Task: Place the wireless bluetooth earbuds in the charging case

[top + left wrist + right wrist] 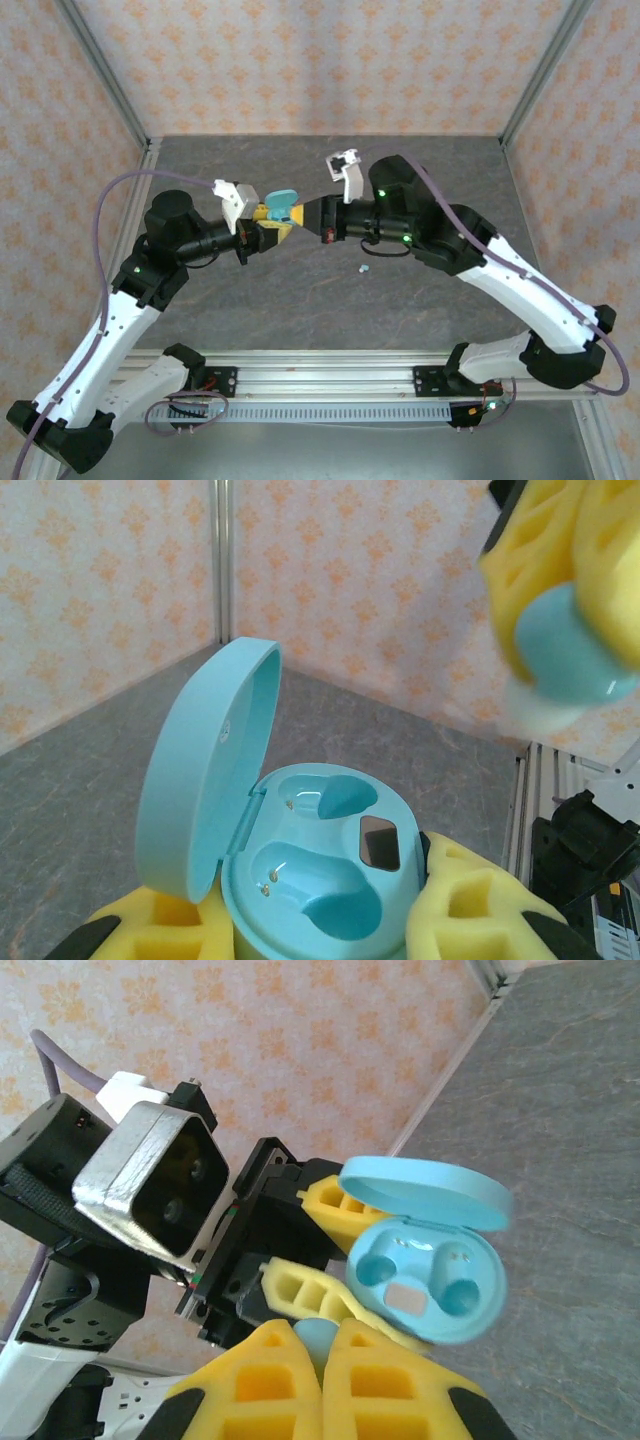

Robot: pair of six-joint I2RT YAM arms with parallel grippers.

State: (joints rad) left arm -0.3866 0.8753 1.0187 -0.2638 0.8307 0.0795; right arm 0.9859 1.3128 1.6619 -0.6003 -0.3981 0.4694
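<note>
Lid (200, 780) open, we are clamping the case (300, 850) in the left jaws so the right jaws, pinching a teal earbud (565, 645), can reach its sockets (335, 910).

No text, brand or number could be read anywhere. A faint mark on the lid (205, 780) of the teal charging case (320, 900) was too small to make out.
</note>
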